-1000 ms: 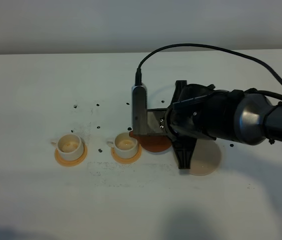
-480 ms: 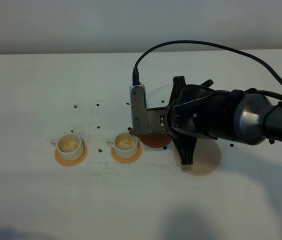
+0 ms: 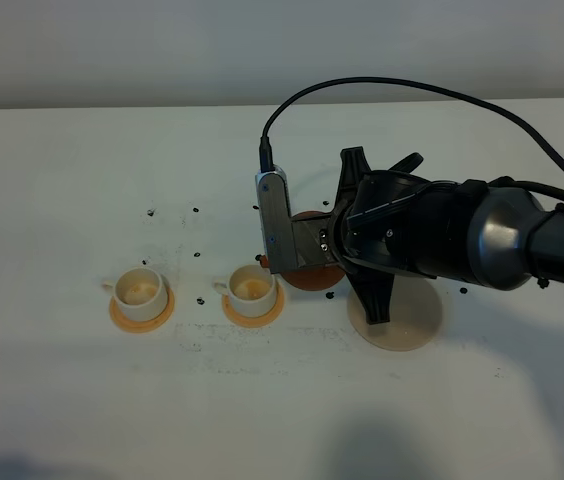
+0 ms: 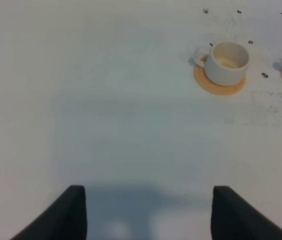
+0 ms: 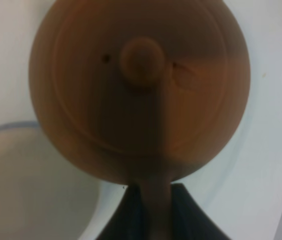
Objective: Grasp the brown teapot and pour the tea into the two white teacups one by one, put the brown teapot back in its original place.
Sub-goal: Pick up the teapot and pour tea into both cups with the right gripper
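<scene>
My right gripper is shut on the loop handle of the brown teapot, held above the table between the right white teacup and the beige coaster. The right wrist view looks down on the teapot's lid and knob, with the handle pinched between the fingers. The left white teacup stands on its orange saucer. It also shows in the left wrist view. My left gripper is open and empty, over bare table.
Small dark specks dot the white table around the cups. The right arm's body and black cable hang over the area behind the coaster. The right teacup's orange saucer lies close to the teapot.
The right gripper has moved the teapot a little away from the right teacup, toward the table's far side. More of the coaster shows now. The cups have not moved.
</scene>
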`<state>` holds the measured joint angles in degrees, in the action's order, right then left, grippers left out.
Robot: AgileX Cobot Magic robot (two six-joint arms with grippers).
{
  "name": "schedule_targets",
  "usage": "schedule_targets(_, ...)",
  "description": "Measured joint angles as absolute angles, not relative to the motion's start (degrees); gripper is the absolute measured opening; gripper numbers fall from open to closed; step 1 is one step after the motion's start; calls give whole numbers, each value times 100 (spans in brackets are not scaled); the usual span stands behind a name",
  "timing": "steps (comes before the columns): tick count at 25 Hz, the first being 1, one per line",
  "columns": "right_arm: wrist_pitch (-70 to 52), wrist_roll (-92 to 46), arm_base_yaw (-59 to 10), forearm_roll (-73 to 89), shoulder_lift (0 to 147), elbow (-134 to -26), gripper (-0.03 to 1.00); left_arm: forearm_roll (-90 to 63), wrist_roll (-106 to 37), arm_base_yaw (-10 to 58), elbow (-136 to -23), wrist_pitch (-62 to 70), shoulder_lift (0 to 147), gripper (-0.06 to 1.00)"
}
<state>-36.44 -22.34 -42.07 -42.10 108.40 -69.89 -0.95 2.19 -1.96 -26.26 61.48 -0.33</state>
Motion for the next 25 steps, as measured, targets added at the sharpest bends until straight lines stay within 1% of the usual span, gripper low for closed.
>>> schedule_targets(25, -3500, -2728, -4207, -4719, 10840, -6989, 12, -95, 219, -196, -2626, 6148, -33, 54)
